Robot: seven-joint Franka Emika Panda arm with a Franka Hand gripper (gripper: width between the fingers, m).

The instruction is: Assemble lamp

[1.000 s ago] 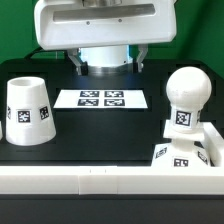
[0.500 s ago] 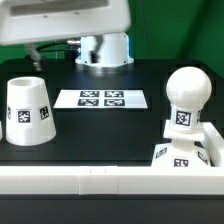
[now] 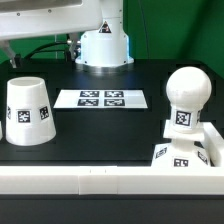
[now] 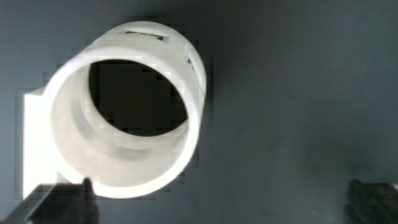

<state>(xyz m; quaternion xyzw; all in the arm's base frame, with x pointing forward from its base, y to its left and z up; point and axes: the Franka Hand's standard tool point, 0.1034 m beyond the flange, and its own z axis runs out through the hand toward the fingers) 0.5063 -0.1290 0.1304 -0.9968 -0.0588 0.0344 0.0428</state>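
Exterior view, shade [image 3: 29, 111]: stands mouth-down at the view's left, apart from the other lamp parts.
Bulb [image 3: 186, 97]: upright on the base [image 3: 183, 157], near right corner.
Marker board [image 3: 101, 98]: flat, mid-table, between shade and bulb.
Wrist view: looks down on the shade [image 4: 128, 110].
Gripper [image 4: 217, 203]: fingers spread wide, holding nothing.
Progress: bulb looks mounted; shade not yet fitted, likely the last part.
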